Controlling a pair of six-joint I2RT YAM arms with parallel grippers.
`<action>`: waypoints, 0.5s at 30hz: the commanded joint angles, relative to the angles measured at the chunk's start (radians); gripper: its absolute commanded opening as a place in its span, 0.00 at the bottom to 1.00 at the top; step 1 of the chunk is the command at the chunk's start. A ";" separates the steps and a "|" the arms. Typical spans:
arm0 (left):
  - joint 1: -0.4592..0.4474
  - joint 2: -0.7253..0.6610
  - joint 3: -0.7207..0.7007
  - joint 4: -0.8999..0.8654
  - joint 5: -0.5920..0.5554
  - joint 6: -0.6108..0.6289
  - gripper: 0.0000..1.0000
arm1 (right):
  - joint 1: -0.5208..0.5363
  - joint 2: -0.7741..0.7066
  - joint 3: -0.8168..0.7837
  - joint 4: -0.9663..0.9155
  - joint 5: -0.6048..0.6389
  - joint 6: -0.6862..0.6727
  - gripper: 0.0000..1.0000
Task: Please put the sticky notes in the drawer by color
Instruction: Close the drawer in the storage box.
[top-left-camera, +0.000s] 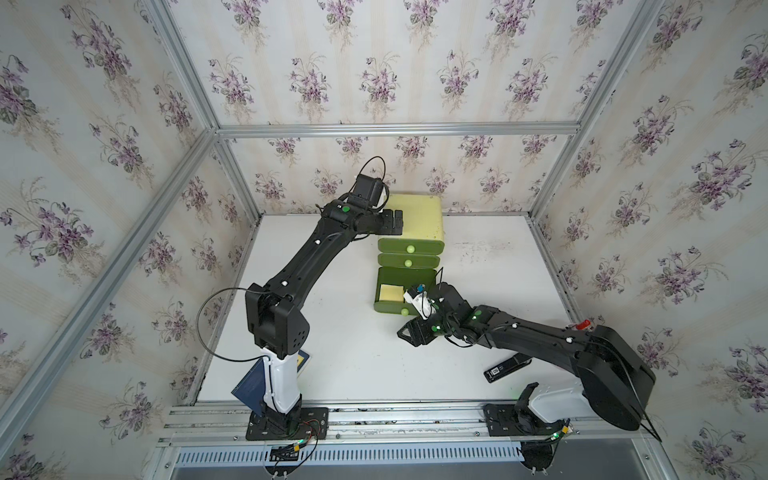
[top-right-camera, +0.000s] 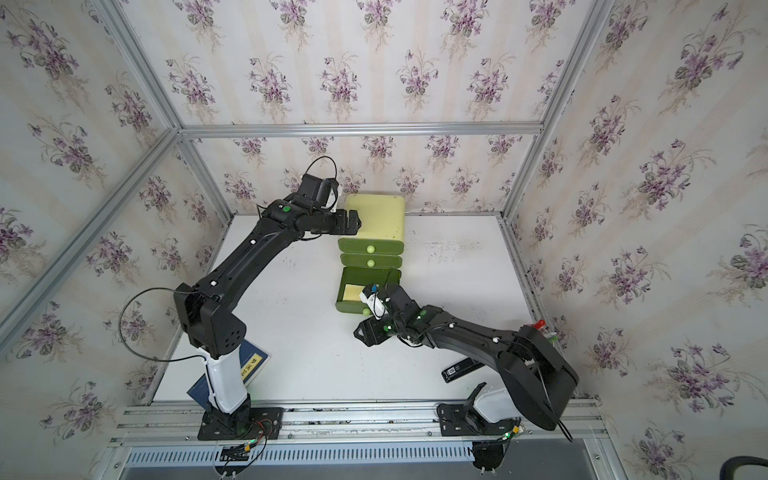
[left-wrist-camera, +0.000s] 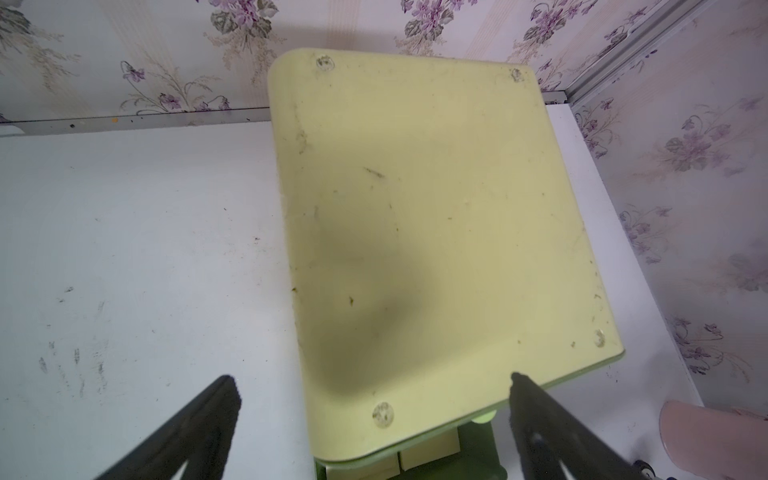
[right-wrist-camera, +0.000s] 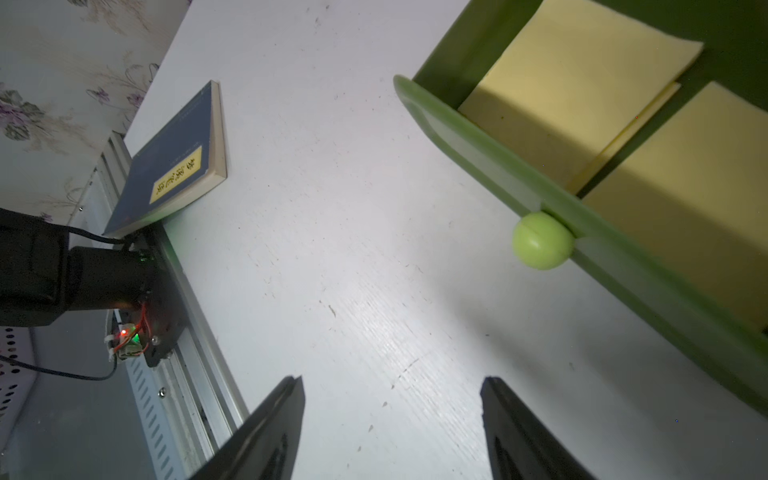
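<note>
Drawer cabinet (top-left-camera: 417, 220) sits far-centre on the white counter (top-left-camera: 340, 353), pale casing backed toward the far wall. Upper two drawers (top-left-camera: 390, 247) are pushed in; bottom drawer (top-left-camera: 386, 308) stands pulled out toward the near side. Yellow sticky notes (right-wrist-camera: 582, 83) lie flat inside it. The right wrist view shows two patches side by side, one on a thinner yellow sheet that pokes out at its edge. In both top views I only get one yellow square at the drawer's left, the rest hidden by the right arm's wrist. Left hand (left-wrist-camera: 372, 377) is released, fingers wide and empty, up over the casing top's near left corner; contact I can't tell. Right hand (right-wrist-camera: 392, 380) is also released and empty, low over bare counter just near of the bottom drawer's front. The round light-green knob (right-wrist-camera: 542, 240) is beside it, not between the fingers. Dark blue book (right-wrist-camera: 170, 166) lies at the near left corner by the left arm's base. Black oblong device (top-left-camera: 507, 368) with a white label lies near right, under the right arm.
</note>
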 joint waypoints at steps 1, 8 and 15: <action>0.001 0.040 0.044 -0.036 0.069 0.023 0.99 | 0.006 0.045 0.025 0.007 0.049 -0.064 0.70; 0.001 0.090 0.018 -0.043 0.065 -0.010 0.98 | 0.006 0.079 0.083 0.006 0.131 -0.148 0.71; -0.002 0.094 -0.045 -0.020 0.078 -0.024 0.97 | 0.007 0.218 0.227 -0.062 0.246 -0.214 0.72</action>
